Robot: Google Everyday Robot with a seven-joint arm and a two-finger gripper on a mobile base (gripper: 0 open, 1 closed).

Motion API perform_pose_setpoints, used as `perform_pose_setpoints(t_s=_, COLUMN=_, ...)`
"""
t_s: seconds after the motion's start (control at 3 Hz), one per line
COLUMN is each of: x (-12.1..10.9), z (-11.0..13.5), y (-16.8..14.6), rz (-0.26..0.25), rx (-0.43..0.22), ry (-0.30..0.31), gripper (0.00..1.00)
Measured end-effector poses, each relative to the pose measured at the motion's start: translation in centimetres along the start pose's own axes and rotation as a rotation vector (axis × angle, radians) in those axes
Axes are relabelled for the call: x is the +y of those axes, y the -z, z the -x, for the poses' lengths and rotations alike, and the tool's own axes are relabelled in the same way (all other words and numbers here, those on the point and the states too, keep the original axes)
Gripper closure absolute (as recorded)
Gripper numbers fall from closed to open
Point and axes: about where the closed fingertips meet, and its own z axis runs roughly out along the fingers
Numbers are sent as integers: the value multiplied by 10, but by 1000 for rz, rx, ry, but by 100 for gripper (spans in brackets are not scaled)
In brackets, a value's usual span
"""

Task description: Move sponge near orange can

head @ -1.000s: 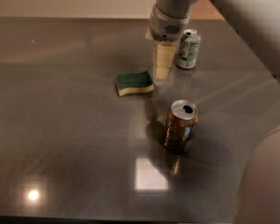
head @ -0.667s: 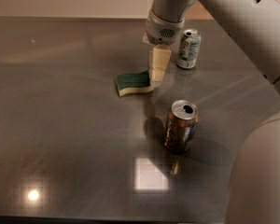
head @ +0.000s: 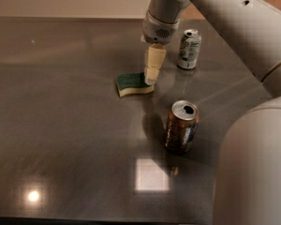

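Observation:
The sponge (head: pixel 131 84), dark green on top over pale yellow foam, lies flat on the dark table a little left of centre. The orange can (head: pixel 181 127) stands upright with its silver top open, to the right of and nearer than the sponge, about a can's height away. My gripper (head: pixel 151 78) hangs down from the white arm, and its cream fingers (head: pixel 154 64) reach the sponge's right end, touching or just over it.
A white-and-green can (head: pixel 189 49) stands upright at the back right, behind the gripper. My white arm crosses the top right and fills the right edge. The table (head: pixel 61 125) shows bright light reflections at the front.
The gripper has moved left and down, from beside the sponge's right edge to over its right end. The sponge and both cans have not moved.

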Motion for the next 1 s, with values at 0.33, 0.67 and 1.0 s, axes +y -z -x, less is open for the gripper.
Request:
perform_pose_setpoints(t_s=0.33, x=-13, z=1, y=-2, rz=-14, rx=-1, ry=-18, gripper=0)
perform_pose_setpoints(t_s=0.67, x=-24, z=1, y=-6, rz=-20, rx=-1, ry=-30, gripper=0)
perform_pose_setpoints(t_s=1.0, x=-20, z=-2, y=-15, rz=-4, rx=20, ry=-19, gripper=0)
